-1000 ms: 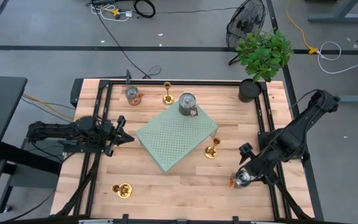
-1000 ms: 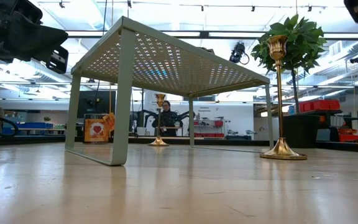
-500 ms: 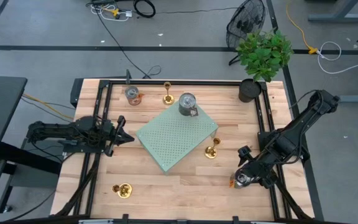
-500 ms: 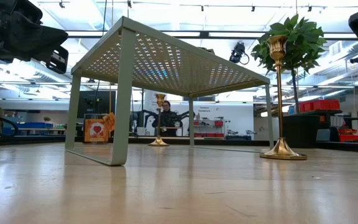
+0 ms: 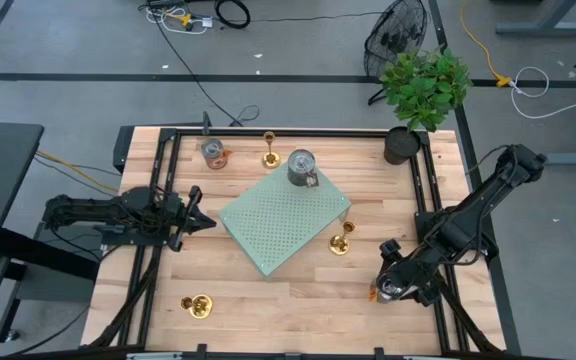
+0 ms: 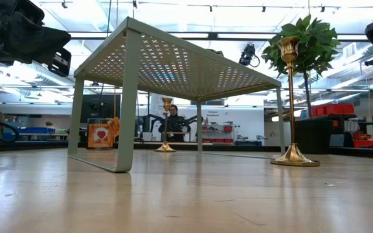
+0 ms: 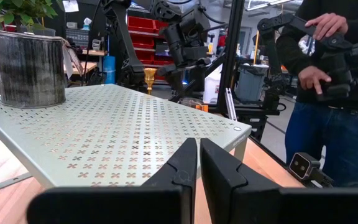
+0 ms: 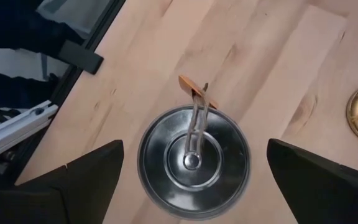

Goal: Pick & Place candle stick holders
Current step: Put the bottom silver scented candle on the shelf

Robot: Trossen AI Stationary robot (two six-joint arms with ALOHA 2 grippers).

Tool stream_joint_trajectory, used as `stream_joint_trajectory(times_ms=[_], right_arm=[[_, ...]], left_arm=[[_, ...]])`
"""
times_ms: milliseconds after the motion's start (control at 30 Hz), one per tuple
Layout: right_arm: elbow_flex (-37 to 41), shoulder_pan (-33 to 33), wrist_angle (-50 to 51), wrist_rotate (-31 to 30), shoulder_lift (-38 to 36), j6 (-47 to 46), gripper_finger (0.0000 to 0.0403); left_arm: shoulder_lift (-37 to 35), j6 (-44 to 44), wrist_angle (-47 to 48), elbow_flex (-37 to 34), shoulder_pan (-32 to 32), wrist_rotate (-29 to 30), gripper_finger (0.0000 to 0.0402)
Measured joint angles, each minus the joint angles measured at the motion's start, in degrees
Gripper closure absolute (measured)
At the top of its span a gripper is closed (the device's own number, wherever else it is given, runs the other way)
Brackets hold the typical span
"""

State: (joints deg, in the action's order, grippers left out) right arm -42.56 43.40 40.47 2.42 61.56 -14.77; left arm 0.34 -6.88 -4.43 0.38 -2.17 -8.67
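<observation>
Right now your right gripper [image 8: 191, 180] hangs fingers spread over a tin can [image 8: 193, 160], not a candle stick holder [image 5: 340, 241]; nearest one stands upright just beside the green shelf [image 5: 283, 221], inboard of that arm. Left gripper [image 7: 198, 163] waits, fingers together. Table [image 5: 298, 300] is wood, workshop beyond.

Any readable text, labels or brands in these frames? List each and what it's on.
None can be read.
Can label, behind the shelf in the low view: red-orange with a heart shape, lettering too small.
Can on the shelf, left wrist view: dark surface, no legible print.
Can under the right claw: plain lid with pull tab, no text.
Room signs and bins behind the table: blurred.
</observation>
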Motion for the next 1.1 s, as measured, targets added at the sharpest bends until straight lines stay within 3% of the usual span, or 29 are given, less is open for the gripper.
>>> stream_joint_trajectory(times_ms=[467,1100], right_arm=[[4.4,0.0,-7.8,0.0,0.0,-0.8,0.0003],[7.3,1.5,-10.8,0.0,0.0,5.2,0.0003]], left_arm=[[0.0,0.0,0.0,0.0,0.0,0.0,0.0376],[0.0,0.0,0.0,0.0,0.0,0.0,0.0376]])
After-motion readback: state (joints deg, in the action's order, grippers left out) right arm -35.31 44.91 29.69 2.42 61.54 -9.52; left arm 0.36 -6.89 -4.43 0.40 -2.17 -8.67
